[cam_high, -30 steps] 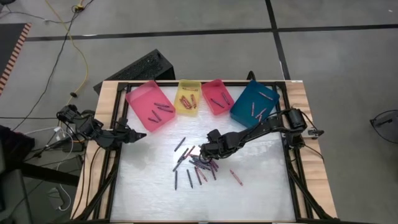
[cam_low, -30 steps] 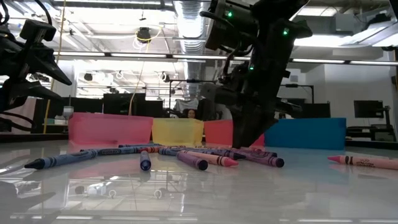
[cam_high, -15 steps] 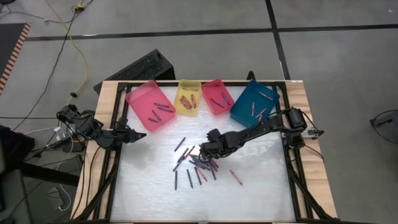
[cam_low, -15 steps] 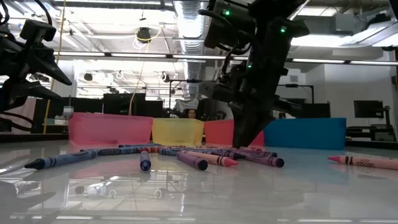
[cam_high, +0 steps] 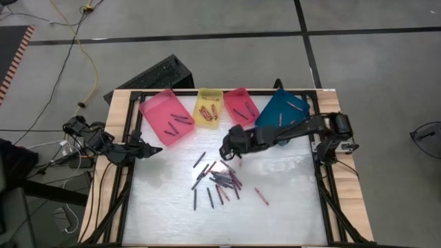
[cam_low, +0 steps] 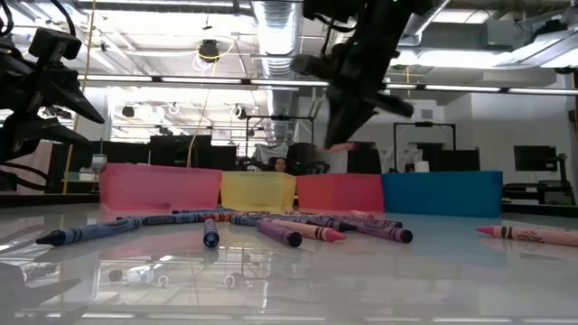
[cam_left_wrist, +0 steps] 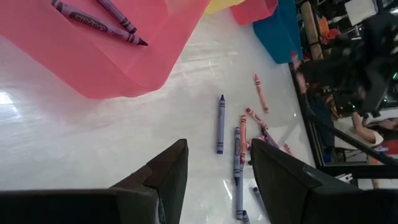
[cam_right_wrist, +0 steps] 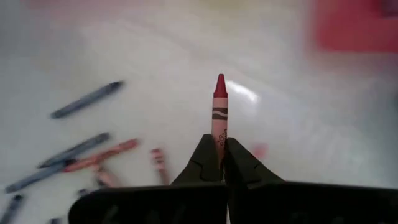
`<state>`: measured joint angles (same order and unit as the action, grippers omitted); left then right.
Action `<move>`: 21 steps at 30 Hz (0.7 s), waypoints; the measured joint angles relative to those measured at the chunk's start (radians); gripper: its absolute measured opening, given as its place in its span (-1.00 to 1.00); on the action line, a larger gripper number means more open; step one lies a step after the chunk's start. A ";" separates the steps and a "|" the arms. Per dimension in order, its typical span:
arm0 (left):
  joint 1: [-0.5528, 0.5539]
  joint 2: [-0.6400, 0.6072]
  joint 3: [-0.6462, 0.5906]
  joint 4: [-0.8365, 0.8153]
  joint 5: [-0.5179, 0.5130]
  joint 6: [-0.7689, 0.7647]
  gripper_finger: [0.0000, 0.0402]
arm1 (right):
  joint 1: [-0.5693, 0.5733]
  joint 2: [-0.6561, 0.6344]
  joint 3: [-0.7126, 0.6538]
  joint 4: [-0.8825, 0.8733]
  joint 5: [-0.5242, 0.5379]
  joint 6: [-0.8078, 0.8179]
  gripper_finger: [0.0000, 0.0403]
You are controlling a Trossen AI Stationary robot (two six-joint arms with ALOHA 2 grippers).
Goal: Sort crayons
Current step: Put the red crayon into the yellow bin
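Several crayons (cam_high: 220, 180) lie loose on the white table top, also seen in the low view (cam_low: 289, 230). My right gripper (cam_high: 225, 153) hangs above the table, just on the far side of the pile, shut on a red crayon (cam_right_wrist: 219, 102). It also shows in the low view (cam_low: 341, 135). My left gripper (cam_high: 156, 149) waits at the table's left side by the pink tray (cam_high: 165, 117), open and empty (cam_left_wrist: 214, 180). My right gripper pinches the red crayon's blunt end (cam_right_wrist: 218, 138) between its two fingertips. The crayon runs on straight past the fingertips in line with the fingers, its pointed tip (cam_right_wrist: 219, 79) leading. It is lifted clear of the table.
Along the far edge stand the pink tray, a yellow tray (cam_high: 207, 108), a red tray (cam_high: 240, 106) and a blue tray (cam_high: 281, 114), each with a few crayons inside. One pink crayon (cam_high: 262, 196) lies apart, right of the pile. The strip along the table's near edge is bare.
My right gripper has risen from the crayon pile and gone toward the table's far edge, carrying the red crayon up clear of the table. The other crayons lie as before.
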<state>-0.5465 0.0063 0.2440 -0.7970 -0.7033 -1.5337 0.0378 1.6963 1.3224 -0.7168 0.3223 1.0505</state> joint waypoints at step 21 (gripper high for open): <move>0.000 0.000 0.000 0.001 0.014 0.000 -0.18 | -0.265 -0.203 0.000 -0.291 0.122 -0.095 -0.99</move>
<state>-0.5464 0.0063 0.2440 -0.7959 -0.6895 -1.5337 -0.2272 1.4928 1.3223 -1.0080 0.4448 0.9556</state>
